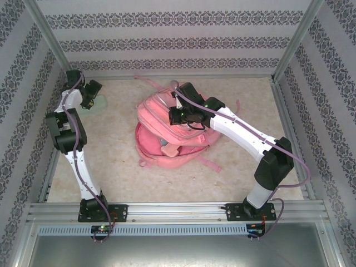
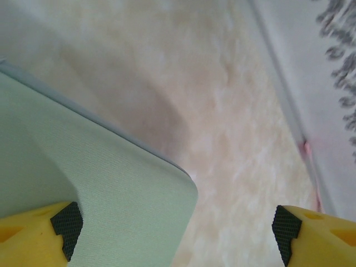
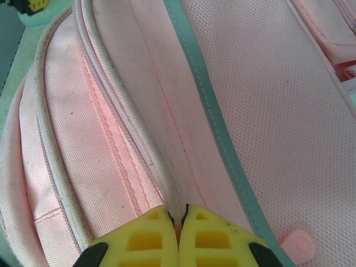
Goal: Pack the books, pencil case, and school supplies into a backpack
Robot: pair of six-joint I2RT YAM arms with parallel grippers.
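1. Backpack (image 1: 153, 111) lies central on the worktop (image 1: 111, 161); the right pincer (image 3: 178, 217) clenches a fold of its pink fabric.
2. Left pincer (image 2: 177, 231) is spread wide above the mint pencil case (image 2: 94, 172), far left, grasping nothing.

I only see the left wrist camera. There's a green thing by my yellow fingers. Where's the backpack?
Observer: The pink backpack lies mid-table, to the right of your green pencil case.
Child: What's the other arm doing?
Observer: The right gripper is shut, pinching a fold of the backpack's fabric.
Child: Is anything inside yet?
Observer: A small pink block looks to sit in its open mouth.
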